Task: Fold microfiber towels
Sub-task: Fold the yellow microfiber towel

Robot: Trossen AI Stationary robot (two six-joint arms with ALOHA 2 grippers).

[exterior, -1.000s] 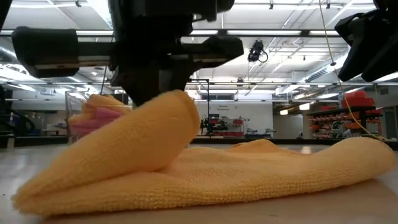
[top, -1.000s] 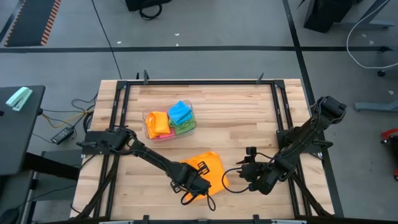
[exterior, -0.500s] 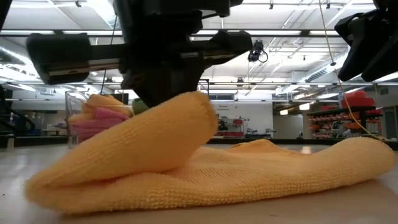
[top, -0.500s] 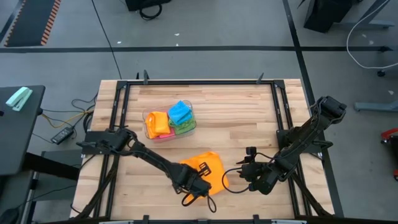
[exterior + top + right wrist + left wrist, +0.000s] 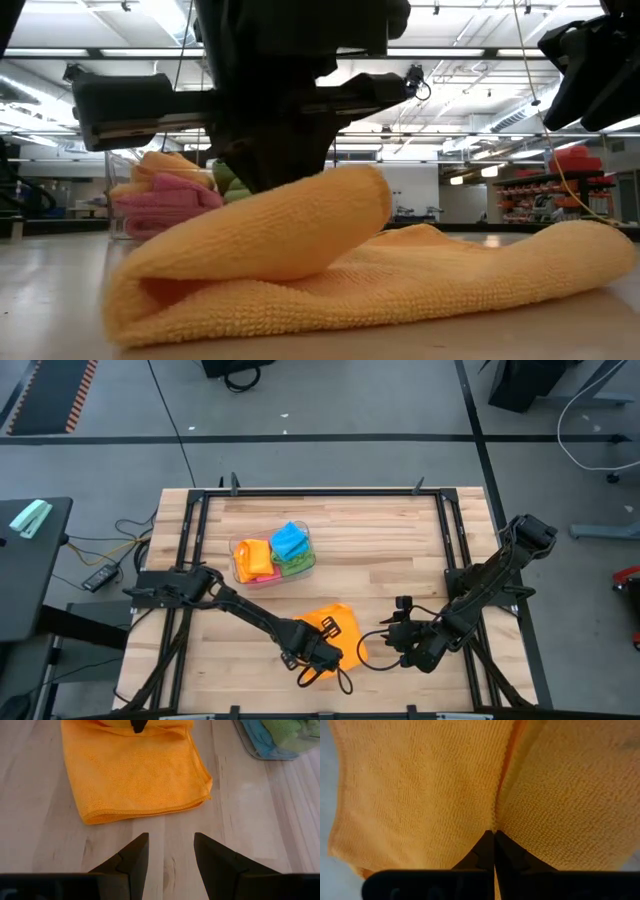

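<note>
An orange microfiber towel [image 5: 336,628] lies near the table's front middle, with one flap [image 5: 300,225] doubled back over the rest of it. My left gripper [image 5: 318,657] stands over the towel's near part, shut on the cloth; the wrist view shows its fingertips [image 5: 494,836] closed together. To the towel's right, my right gripper [image 5: 400,641] hovers open above bare wood, its fingers [image 5: 142,854] pointing at the towel's edge [image 5: 145,810] without touching it. More towels, in orange, pink, blue and green, sit piled in a clear tub [image 5: 272,558]. My left gripper pinches the orange towel at an edge of the raised flap [image 5: 494,822] between its two shut fingers, coming steeply from above. Cloth bulges on both sides of the fingertips; whether it is one layer or several I cannot tell. The flap curls over the lower part [image 5: 450,285], which rests on the table.
The clear tub [image 5: 140,190] with the other towels stands behind the orange one, toward the table's far left. A black frame [image 5: 320,493] rims the table. Bare wood [image 5: 390,560] lies between the tub and my right arm.
My left gripper has carried the pinched flap a little toward the table's right edge and slightly down. The flap has rolled farther over the lower part of the towel, and the fold at the towel's left end has shifted right with it. The lower part has stayed flat.
</note>
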